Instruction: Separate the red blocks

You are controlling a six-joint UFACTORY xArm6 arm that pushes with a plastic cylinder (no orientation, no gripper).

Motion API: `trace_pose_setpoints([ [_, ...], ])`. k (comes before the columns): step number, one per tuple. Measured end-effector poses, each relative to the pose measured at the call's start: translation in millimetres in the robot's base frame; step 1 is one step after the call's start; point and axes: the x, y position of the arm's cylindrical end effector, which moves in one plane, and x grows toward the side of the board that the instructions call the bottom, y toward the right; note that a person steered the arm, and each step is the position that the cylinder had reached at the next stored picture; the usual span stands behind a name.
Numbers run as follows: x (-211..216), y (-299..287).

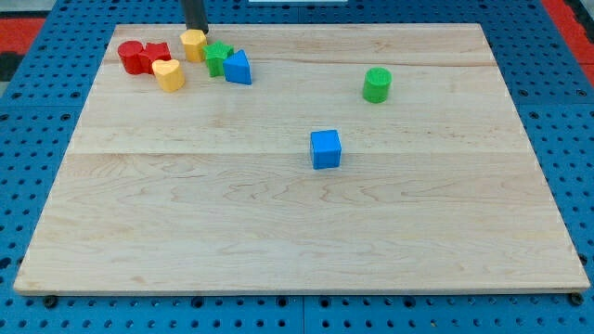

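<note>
Two red blocks sit touching at the board's top left: a red cylinder (131,57) and, on its right, a red star-like block (155,56). A yellow heart-shaped block (170,74) lies just below the red star-like block. My tip (196,31) is at the view's top, right behind a yellow block (194,44), and to the right of the red blocks. A green star-like block (217,57) and a blue triangular block (238,67) stand close to the yellow block's right.
A green cylinder (377,84) stands at the upper right. A blue cube (326,148) sits near the middle of the wooden board (297,232). A blue pegboard surface surrounds the board.
</note>
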Motion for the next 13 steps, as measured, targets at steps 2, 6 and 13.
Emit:
trace_pose_setpoints([
  [2, 4, -12],
  [6, 8, -116],
  [13, 36, -41],
])
